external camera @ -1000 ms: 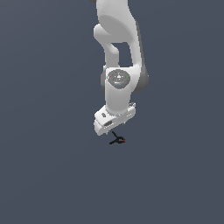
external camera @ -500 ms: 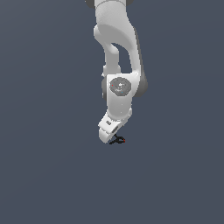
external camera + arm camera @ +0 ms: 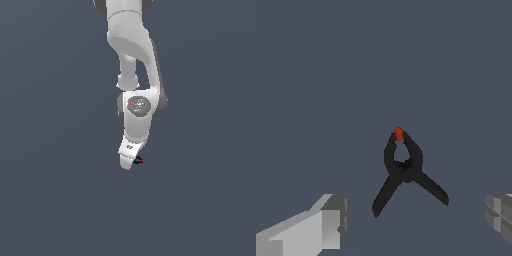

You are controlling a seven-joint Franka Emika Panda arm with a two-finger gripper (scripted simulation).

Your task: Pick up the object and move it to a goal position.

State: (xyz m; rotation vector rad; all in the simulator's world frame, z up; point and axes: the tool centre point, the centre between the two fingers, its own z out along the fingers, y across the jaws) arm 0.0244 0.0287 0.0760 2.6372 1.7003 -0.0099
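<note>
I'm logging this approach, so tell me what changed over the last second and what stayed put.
The arm's wrist turned, so in the exterior view the gripper looks narrower and sits closer over the clamp, now largely hidden behind it. Nothing was grasped: the wrist view shows the fingers wide apart with the clamp lying free between them. The clamp stayed where it was on the grey surface.

Black clamp (image 3: 406, 172) with red tip, grey-white gripper (image 3: 416, 225), plain slate-grey ground (image 3: 316, 75)

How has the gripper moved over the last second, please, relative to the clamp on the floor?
Yes. The gripper has rotated and come down, now covering most of the black clamp, which has stayed put.
</note>
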